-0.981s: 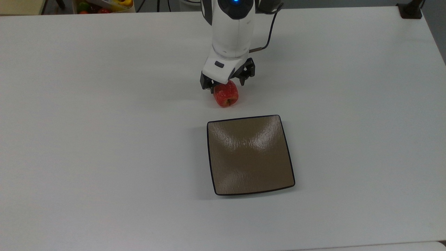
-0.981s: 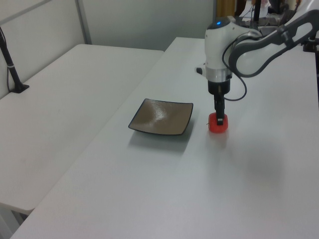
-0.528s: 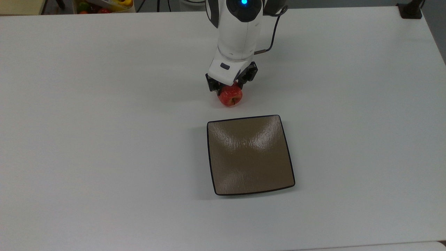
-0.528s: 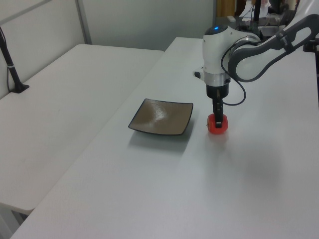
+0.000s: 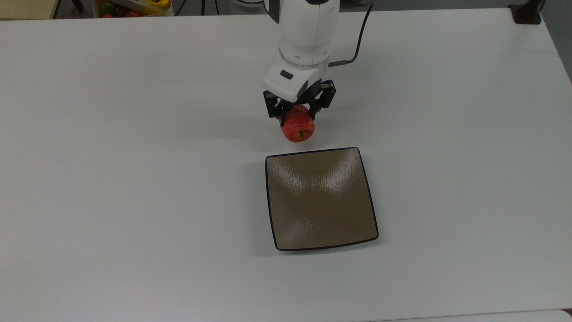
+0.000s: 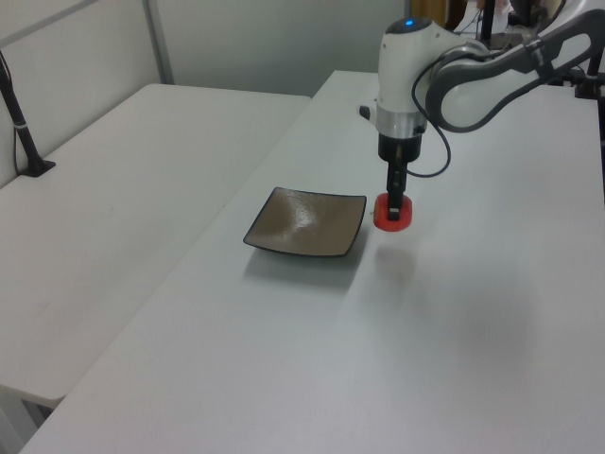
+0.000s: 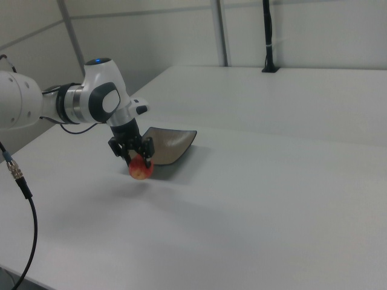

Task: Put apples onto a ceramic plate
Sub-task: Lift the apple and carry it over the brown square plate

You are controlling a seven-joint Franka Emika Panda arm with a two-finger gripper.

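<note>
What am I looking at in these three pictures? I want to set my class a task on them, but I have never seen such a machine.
It is a robot arm, white and jointed, reaching in over a white table. At its tip is a pincer with two black fingers, closed on a small red apple. The left view shows the apple lifted clear of the table, with its shadow below. Beside it lies a square brown plate, with nothing on it. One picture looks down from above; the other two look from opposite sides of the table, so in the right view the pincer and plate appear the other way round.
</note>
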